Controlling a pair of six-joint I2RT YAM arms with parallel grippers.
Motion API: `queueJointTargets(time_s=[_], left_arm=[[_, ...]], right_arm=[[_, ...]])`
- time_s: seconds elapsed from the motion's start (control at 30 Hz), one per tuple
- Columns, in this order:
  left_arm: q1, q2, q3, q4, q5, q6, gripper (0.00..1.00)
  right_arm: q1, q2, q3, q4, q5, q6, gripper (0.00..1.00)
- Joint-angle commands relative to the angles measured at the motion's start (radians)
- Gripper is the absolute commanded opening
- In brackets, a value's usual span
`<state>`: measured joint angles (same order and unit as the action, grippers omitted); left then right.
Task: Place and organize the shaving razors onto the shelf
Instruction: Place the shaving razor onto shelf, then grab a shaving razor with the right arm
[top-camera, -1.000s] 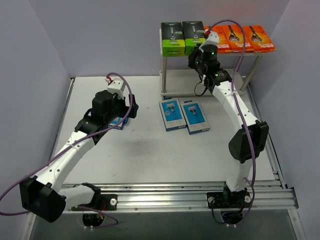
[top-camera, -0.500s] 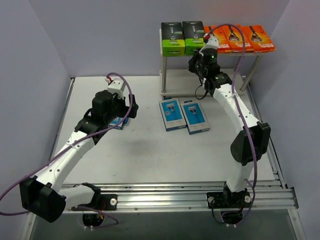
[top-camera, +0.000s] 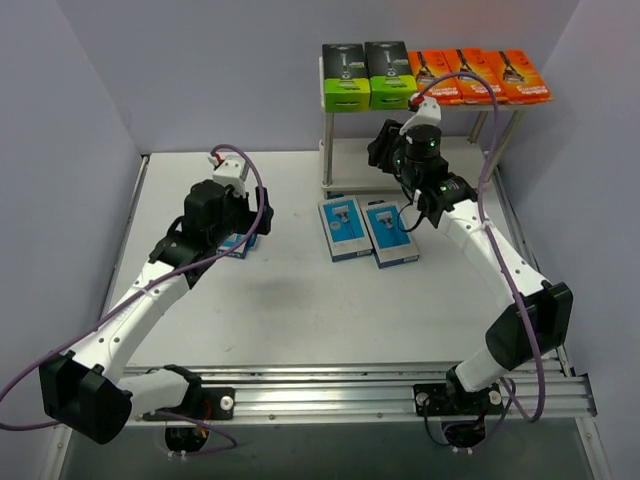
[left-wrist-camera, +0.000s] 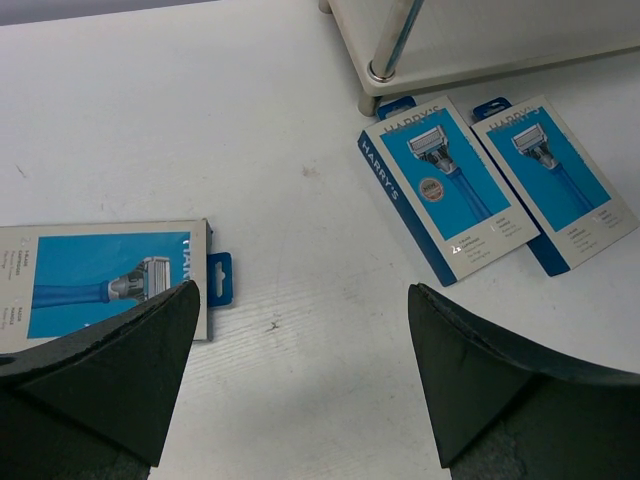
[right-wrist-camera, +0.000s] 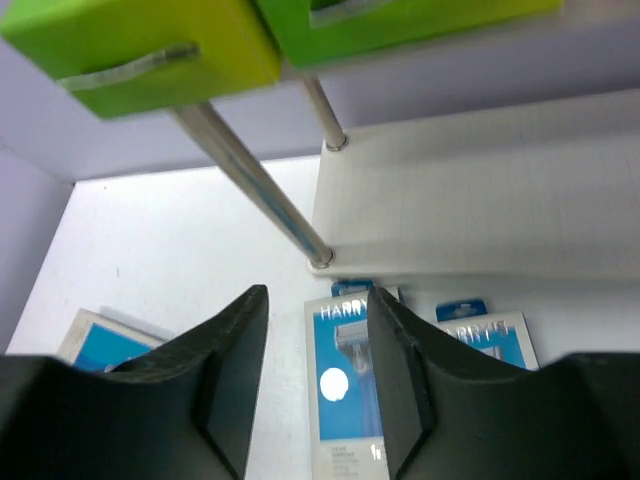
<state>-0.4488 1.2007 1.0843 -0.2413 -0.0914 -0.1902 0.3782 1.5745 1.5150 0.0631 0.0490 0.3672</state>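
The left hand (left-wrist-camera: 302, 295) hangs spread and empty over the leftmost blue pack (left-wrist-camera: 100, 280), flat on the bench (top-camera: 280, 300). Two more blue packs (top-camera: 342, 228) lie side by side just near of the shelf (right-wrist-camera: 480, 190), its top tier filled by green-and-black packs (top-camera: 345, 77) and orange packs (top-camera: 480, 77). The right hand (right-wrist-camera: 318, 300), parted and empty, hovers by a post (right-wrist-camera: 250, 185); a careless swing there could jolt the rack and spill the row. Flat packs may skid on the smooth white bench. Plain lilac walls (top-camera: 90, 100) close three sides
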Motion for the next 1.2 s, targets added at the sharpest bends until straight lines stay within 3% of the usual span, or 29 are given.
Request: queueJointTargets(time_s=[0.0,0.2,0.4,0.7,0.93,1.17], left_arm=[[0.018,-0.027,0.026,-0.006,-0.019,0.009,0.94],[0.05,-0.024,0.009,-0.004,-0.096,0.005,0.94],[0.07,-0.023,0.0,-0.003,-0.096,-0.028,0.94],[0.036,-0.036,-0.015,-0.019,-0.13,-0.04,0.94],[0.036,-0.006,-0.02,-0.066,-0.061,-0.074,0.94],[0.042,0.01,0.003,-0.093,-0.087,-0.049,0.94]], right_arm=[[0.033,-0.131,-0.134,0.035,0.046,0.007,0.44],[0.083,-0.347,-0.586,0.133,0.068,0.125,0.51],[0.085,-0.496,-0.861,0.162,0.075,0.203,0.53],[0.05,-0.605,-0.981,0.139,0.052,0.33,0.57],[0.044,-0.634,-1.11,0.239,0.042,0.542,0.57],[-0.007,-0.601,-1.219,0.363,0.015,0.657,0.58]])
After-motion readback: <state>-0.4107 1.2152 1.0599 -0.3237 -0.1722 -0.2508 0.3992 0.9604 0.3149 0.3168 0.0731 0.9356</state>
